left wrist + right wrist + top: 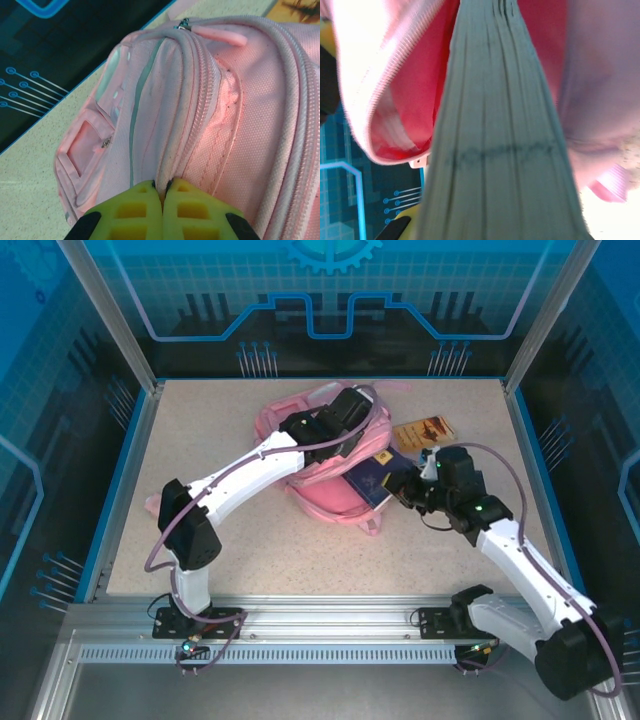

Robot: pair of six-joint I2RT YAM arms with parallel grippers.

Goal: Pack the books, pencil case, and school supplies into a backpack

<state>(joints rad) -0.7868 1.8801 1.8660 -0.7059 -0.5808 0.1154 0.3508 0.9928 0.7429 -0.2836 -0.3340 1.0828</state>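
Note:
The pink backpack point(325, 495) lies in the middle of the table, partly under my left arm. My left gripper point(162, 186) is shut on the piped zipper edge of the backpack point(200, 100), and its yellow fingers point(135, 210) are pressed together around that seam. My right gripper point(408, 488) is shut on a navy book point(372, 478) with a yellow label. The book's grey page edge point(495, 150) points into the backpack's open mouth, whose red-pink lining point(410, 90) shows. One yellow finger point(404, 221) peeks out beside the book. A tan-orange book point(425, 430) lies flat behind it.
A small pink piece point(151, 504) pokes out behind my left arm's elbow. A backpack strap point(371, 526) trails toward the front. Blue walls and metal posts point(110, 315) ring the table. Bare speckled tabletop point(200, 420) lies to the left and front.

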